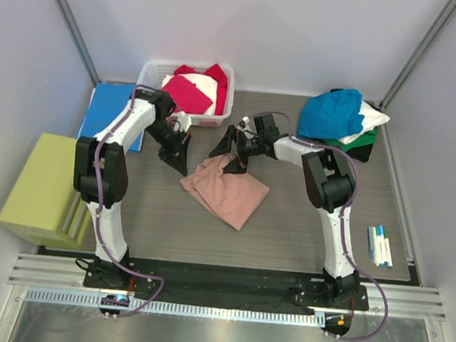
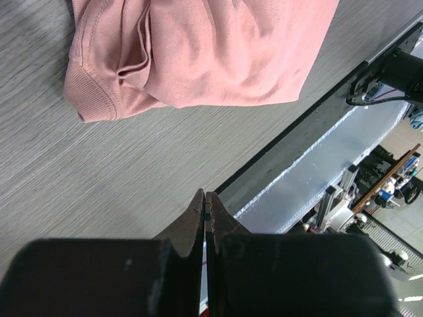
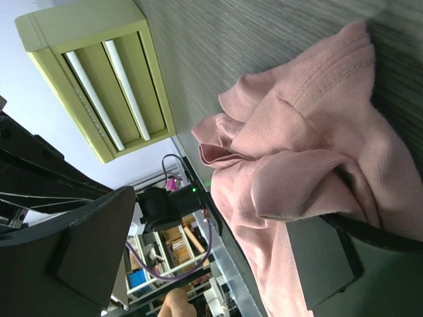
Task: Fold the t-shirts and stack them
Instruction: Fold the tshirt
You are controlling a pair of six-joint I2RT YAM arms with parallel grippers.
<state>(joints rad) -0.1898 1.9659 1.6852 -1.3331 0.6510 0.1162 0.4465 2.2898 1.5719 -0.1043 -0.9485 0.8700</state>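
A dusty-pink t-shirt point(image 1: 226, 191) lies crumpled in the middle of the table; it also shows in the left wrist view as a pink t-shirt point(image 2: 205, 53) and in the right wrist view as a pink t-shirt point(image 3: 297, 165). My left gripper point(image 1: 183, 167) hovers just left of it, shut and empty; in its own view the left gripper point(image 2: 206, 197) has its jaws pressed together over bare table. My right gripper point(image 1: 229, 156) stands open at the shirt's far edge. In its own view the right gripper point(image 3: 211, 264) has folds of cloth lying between its fingers, against the finger point(image 3: 327, 257) on the right.
A white basket point(image 1: 149, 73) at the back holds magenta and white t-shirts point(image 1: 189, 93). A pile topped by a teal-blue t-shirt point(image 1: 332, 112) sits back right. A blue folder point(image 1: 111, 113) and a yellow-green box point(image 1: 44, 190) are at the left, markers point(image 1: 379, 245) at the right.
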